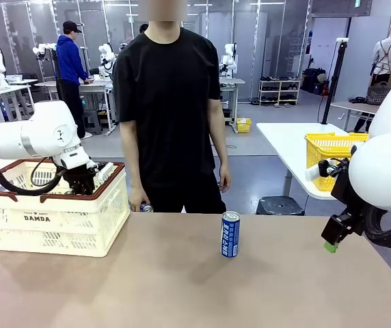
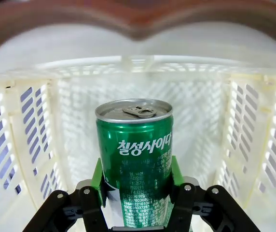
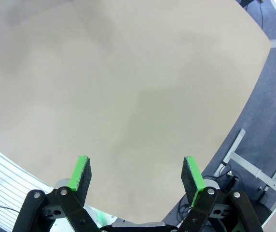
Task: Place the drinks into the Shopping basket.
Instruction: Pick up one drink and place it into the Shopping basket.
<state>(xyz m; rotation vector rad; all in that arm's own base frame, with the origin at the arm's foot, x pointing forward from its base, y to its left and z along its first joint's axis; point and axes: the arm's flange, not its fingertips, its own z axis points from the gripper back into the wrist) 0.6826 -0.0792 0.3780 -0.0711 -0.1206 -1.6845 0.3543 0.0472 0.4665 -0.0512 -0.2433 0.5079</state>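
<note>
My left gripper (image 2: 135,180) is shut on a short green can (image 2: 134,145), its green pads pressed to both sides, and holds it upright inside the cream-white Shopping basket (image 2: 254,130). In the front view the left gripper (image 1: 81,180) reaches down into the basket (image 1: 52,222) at the table's left. A slim blue can (image 1: 230,234) stands upright on the table near the middle. My right gripper (image 1: 332,239) hangs open at the right side above the table; in its wrist view the right gripper (image 3: 137,176) has nothing between its pads.
A person in a black shirt (image 1: 171,102) stands at the far edge, one hand (image 1: 141,203) by the basket's corner holding what looks like a small can. A yellow mesh basket (image 1: 329,147) sits on a white table behind at the right. Bare tabletop (image 1: 182,287) lies in front.
</note>
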